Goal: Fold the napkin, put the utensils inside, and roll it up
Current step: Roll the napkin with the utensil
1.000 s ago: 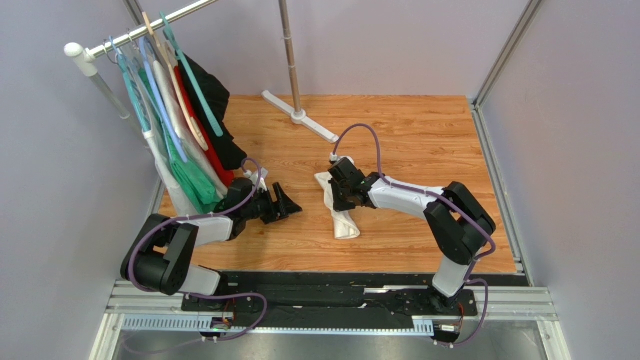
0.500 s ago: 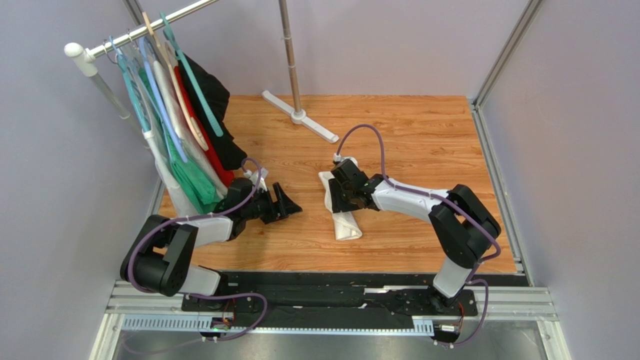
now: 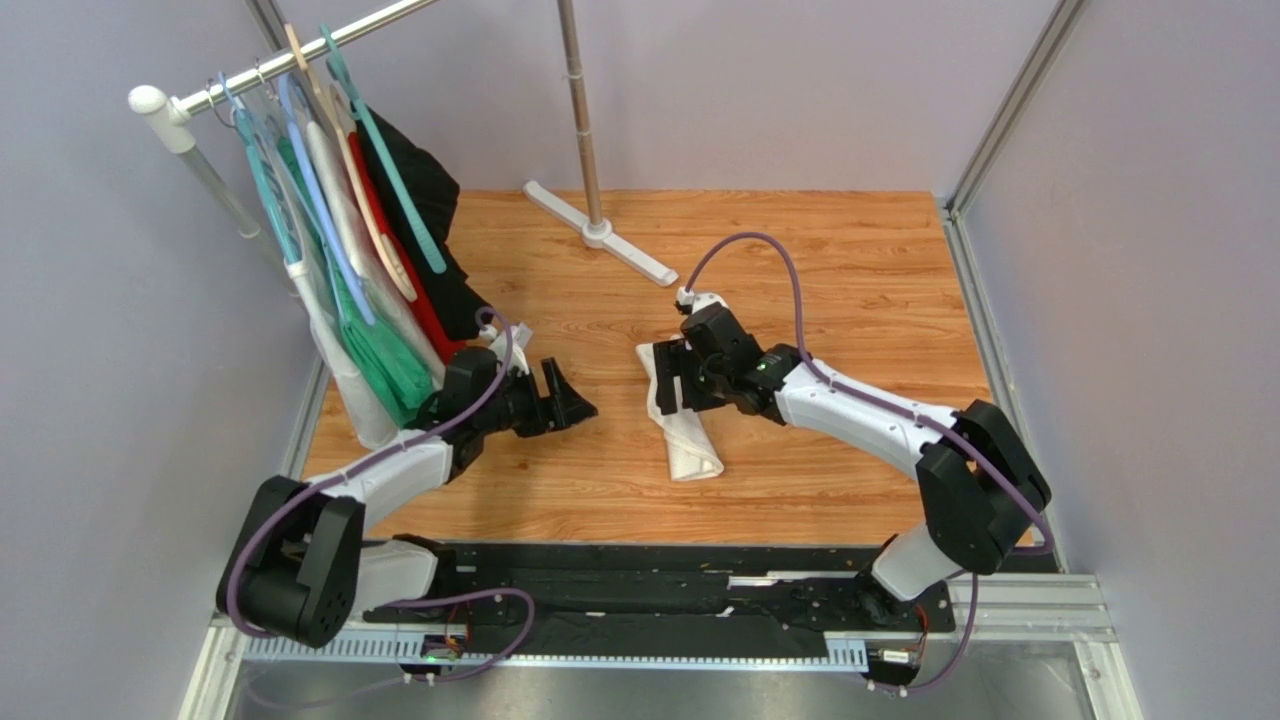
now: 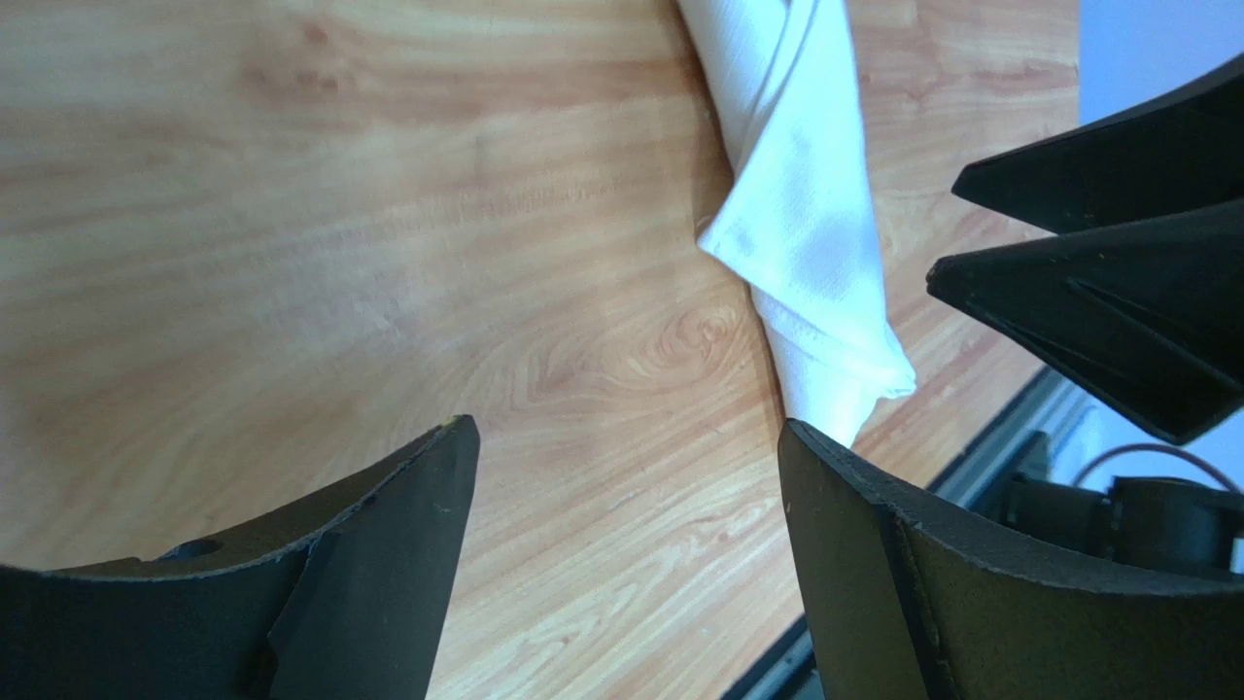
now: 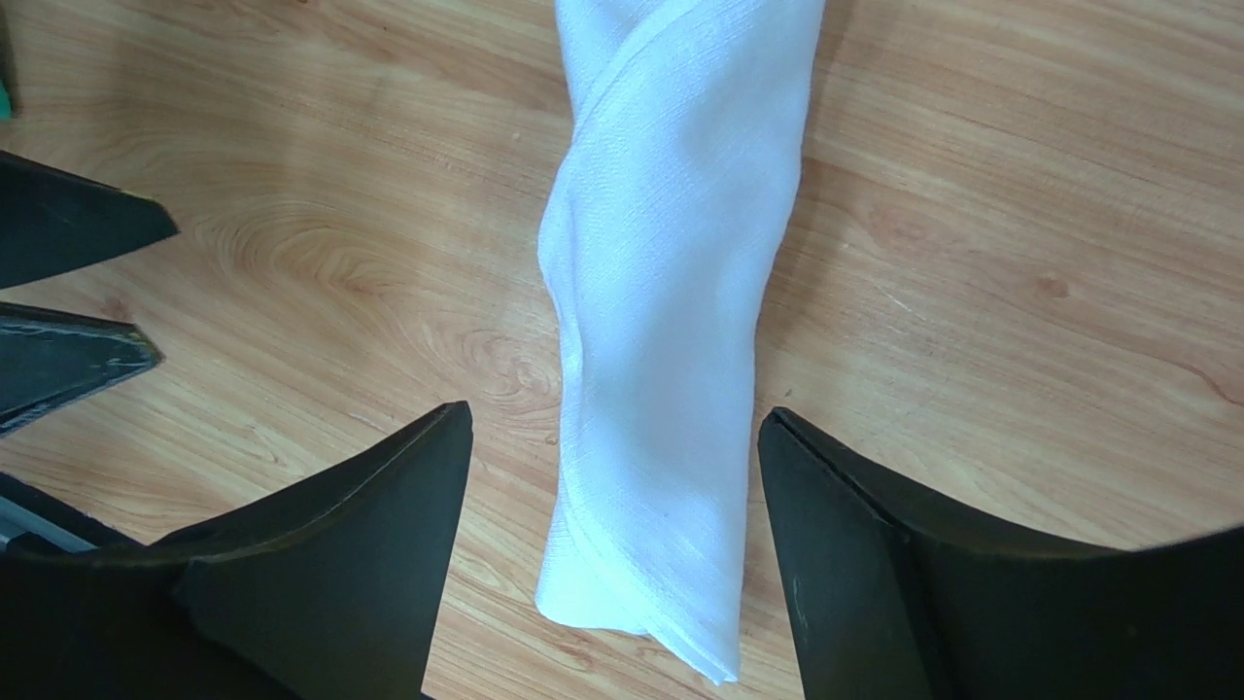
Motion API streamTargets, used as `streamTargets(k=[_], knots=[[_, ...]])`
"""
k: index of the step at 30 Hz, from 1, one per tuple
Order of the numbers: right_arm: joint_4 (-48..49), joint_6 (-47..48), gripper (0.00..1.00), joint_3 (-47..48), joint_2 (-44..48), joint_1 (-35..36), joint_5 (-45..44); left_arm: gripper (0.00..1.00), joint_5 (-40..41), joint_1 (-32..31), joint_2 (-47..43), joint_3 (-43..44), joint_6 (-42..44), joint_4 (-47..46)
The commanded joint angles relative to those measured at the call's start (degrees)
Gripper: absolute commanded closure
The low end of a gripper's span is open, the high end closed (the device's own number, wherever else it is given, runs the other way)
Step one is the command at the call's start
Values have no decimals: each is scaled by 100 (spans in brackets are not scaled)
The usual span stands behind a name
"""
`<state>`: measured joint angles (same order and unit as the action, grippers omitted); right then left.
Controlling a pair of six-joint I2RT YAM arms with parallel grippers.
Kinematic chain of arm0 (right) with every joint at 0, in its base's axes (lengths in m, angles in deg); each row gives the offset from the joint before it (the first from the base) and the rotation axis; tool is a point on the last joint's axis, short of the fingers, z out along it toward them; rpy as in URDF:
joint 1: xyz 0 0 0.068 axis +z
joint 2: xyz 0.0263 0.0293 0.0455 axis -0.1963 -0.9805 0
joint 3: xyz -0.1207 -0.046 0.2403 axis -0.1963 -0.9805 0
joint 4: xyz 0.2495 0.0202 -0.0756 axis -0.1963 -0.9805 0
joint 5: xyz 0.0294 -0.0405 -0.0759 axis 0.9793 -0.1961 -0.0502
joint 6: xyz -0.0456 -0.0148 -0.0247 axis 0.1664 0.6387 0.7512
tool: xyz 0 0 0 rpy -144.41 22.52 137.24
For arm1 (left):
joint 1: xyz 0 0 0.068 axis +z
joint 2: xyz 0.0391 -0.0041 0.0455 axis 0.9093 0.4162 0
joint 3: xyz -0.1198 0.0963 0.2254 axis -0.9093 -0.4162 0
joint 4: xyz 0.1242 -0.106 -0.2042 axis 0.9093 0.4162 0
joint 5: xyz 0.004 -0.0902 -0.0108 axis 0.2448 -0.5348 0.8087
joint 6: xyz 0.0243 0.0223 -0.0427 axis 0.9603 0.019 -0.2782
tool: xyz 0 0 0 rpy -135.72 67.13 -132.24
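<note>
Lying rolled into a slim white bundle on the desk (image 3: 842,285), the napkin (image 3: 684,432) looked finished. Right jaws stood wide open over its far end, gripping nothing. Left jaws, near its left side, were also wide and empty. No utensils showed; presumably wrapped inside. Judged essentially complete, only withdrawal left.

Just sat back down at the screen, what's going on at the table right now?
The napkin lies rolled up on the table. The right claw hangs over the roll's far end with its jaws wide open, gripping nothing. The left claw is open too, off to the roll's left and not touching it. No utensil shows; whether one is wrapped inside, the views don't tell.
</note>
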<state>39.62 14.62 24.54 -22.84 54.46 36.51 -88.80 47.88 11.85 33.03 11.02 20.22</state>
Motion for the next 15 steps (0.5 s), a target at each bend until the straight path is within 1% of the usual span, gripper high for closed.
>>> streamTargets(k=[1,2,4,5,6,7,8,9,10,11,12,13,14,15], knots=[[77,148,24,-218,268,-384,137,16,399,12,-630,358,779,664],[121,148,24,-262,329,-480,172,16,478,-41,-928,489,1077,1057],[182,157,23,-463,540,-778,286,15,873,-225,-1298,604,1351,1480],[183,157,23,-525,793,-893,313,15,1014,-330,-1709,613,1439,1657],[183,166,23,-578,935,-1121,356,15,1224,-627,-1922,614,1440,1728],[174,183,23,-718,1093,-1236,357,15,1339,-769,-2133,640,1449,1842],[122,183,23,-780,1460,-1342,374,15,1480,-927,-2544,797,1475,2261],[78,209,23,-850,1647,-1534,357,15,1777,-1181,-2765,894,1519,2500],[25,244,23,-903,1883,-1606,331,15,1919,-1297,-2985,999,1545,2754],[-115,280,23,-982,2095,-1685,296,15,2025,-1385,-3414,1200,1537,3244],[-194,323,23,-1018,2532,-1781,182,15,2200,-1534,-3627,1255,1528,3353],[-273,385,23,-1035,2736,-1800,103,15,2158,-1561,-3820,1307,1484,3468],[-431,412,23,-1070,2921,-1808,24,15,2088,-1562,-4153,1491,1475,3799],[-511,438,23,-1088,3306,-1826,-73,15,2096,-1553,-4313,1579,1493,3986]])
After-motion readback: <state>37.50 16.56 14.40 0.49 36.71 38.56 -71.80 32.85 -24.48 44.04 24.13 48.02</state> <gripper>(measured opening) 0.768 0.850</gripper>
